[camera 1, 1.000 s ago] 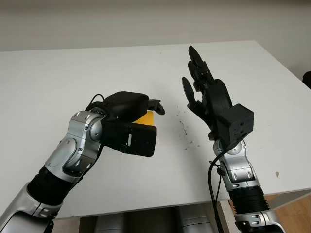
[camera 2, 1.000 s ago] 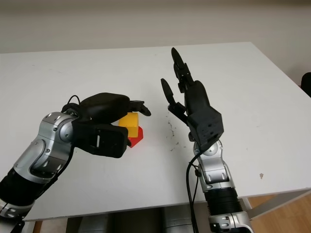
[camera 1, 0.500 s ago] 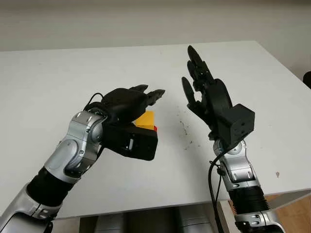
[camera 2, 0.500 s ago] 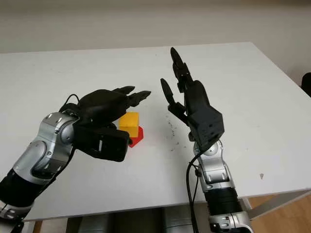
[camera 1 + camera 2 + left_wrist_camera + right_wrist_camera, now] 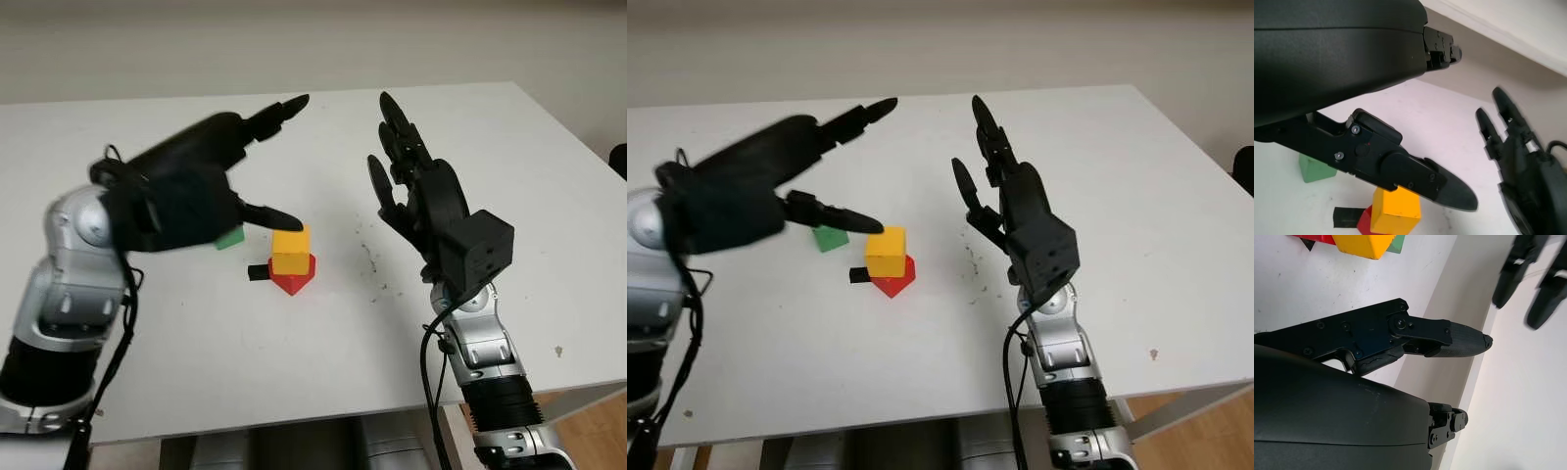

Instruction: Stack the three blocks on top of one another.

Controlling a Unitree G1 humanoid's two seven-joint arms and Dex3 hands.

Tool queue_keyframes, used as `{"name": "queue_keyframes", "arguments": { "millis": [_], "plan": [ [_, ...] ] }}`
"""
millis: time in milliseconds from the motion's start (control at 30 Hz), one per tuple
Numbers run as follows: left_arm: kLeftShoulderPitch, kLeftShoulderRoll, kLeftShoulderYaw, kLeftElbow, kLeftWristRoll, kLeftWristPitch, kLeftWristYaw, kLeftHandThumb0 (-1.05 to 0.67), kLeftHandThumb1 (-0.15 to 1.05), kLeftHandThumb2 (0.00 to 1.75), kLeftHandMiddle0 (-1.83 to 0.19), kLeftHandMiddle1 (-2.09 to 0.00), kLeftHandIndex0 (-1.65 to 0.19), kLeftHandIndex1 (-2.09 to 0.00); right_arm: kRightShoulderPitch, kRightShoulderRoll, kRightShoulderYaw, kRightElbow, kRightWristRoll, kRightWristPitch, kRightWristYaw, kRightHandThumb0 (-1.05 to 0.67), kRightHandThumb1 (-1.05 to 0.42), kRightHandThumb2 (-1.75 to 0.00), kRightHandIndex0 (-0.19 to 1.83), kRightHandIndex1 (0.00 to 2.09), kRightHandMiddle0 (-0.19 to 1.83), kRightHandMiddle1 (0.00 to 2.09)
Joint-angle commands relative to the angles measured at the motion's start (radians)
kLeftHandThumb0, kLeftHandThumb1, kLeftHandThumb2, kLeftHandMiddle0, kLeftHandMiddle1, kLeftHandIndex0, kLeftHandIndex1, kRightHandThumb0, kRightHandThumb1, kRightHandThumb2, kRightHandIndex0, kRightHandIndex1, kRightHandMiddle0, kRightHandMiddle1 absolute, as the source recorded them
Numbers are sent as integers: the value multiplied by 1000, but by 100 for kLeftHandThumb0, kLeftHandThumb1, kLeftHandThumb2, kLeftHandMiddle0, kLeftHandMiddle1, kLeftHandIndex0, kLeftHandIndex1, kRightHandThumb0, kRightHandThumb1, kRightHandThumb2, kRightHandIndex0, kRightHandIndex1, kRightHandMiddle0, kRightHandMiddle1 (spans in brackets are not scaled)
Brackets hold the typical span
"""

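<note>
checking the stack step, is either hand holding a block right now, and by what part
Nothing is held. The left hand is open above the yellow block sitting on the red block; the right hand is open, raised.

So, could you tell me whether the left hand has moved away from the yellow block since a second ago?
Yes. The left hand, open, has lifted up and back off the yellow block, which sits on the red block.

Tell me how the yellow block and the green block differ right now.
The yellow block sits on top of the red block; the green block rests directly on the table. The yellow block is in full view from the head camera, while the left hand, open above, partly hides the green block. Both are small cubes, and neither is held.
</note>
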Motion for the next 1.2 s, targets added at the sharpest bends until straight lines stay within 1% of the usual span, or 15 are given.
{"name": "queue_keyframes", "arguments": {
  "millis": [0, 100, 200, 233, 333, 400, 467, 600, 700, 833, 900, 1000, 1100, 1167],
  "plan": [
    [-26, 48, 65, -9, -67, 10, -15, -72, 90, 5, -4, -15, -4, -13, -16, -4, -7, -2, 6, -6, 4, -71, -105, -52, 11, 5, 11, 7],
    [-13, 93, 86, -9, -64, 8, 46, -78, 90, 5, -6, -19, -6, -14, -18, -5, -7, -3, 7, -1, 7, -71, -105, -52, 11, 5, 11, 6],
    [2, 110, 96, -17, -42, 56, 124, -76, 89, 5, -6, -21, -8, -14, -20, -6, -10, -1, 10, -2, 11, -70, -105, -52, 11, 5, 11, 6],
    [14, 123, 90, -9, -9, 50, 162, -75, 89, 5, -6, -20, -8, -14, -21, -7, -10, 0, 11, -3, 13, -70, -105, -52, 11, 5, 11, 6],
    [36, 161, 46, 36, 87, 15, 245, -75, 92, 6, -2, -13, -4, -9, -25, -9, -11, 4, 9, -3, 13, -70, -105, -52, 11, 5, 12, 7],
    [41, 179, 9, 66, 140, 6, 274, -75, 90, 5, -2, -11, -2, -7, -27, -11, -12, 7, 10, -5, 15, -70, -105, -52, 11, 5, 11, 7],
    [47, 195, -32, 105, 182, -6, 282, -75, 88, 4, -1, -9, -2, -7, -29, -12, -13, 11, 12, -8, 16, -71, -105, -52, 10, 5, 11, 7],
    [40, 183, -96, 158, 220, -12, 286, -73, 83, 3, 6, -5, 0, -5, -31, -16, -12, 17, 8, -14, 16, -71, -105, -52, 11, 5, 12, 7],
    [33, 153, -154, 214, 259, -28, 321, -73, 83, 4, 12, -2, 1, -5, -33, -15, -11, 20, 10, -13, 15, -71, -105, -52, 10, 5, 12, 6],
    [31, 122, -214, 265, 306, -55, 355, -75, 84, 5, 13, -4, 2, -5, -34, -13, -14, 19, 17, -12, 15, -71, -105, -52, 10, 5, 11, 6],
    [28, 109, -234, 288, 320, -67, 360, -76, 84, 5, 13, -4, 2, -5, -33, -13, -16, 18, 20, -8, 14, -71, -105, -51, 9, 5, 11, 6],
    [29, 93, -267, 334, 339, -112, 371, -74, 83, 5, 12, -5, 3, -5, -29, -14, -19, 16, 20, -2, 9, -71, -105, -51, 9, 5, 11, 6],
    [33, 76, -278, 367, 336, -159, 384, -71, 81, 5, 10, -6, 2, -6, -28, -14, -21, 17, 17, -2, 6, -71, -105, -51, 9, 5, 11, 6],
    [32, 65, -279, 382, 331, -171, 382, -69, 81, 5, 10, -6, 1, -6, -28, -13, -23, 21, 20, -8, 8, -71, -105, -51, 9, 5, 11, 6]
  ]
}}
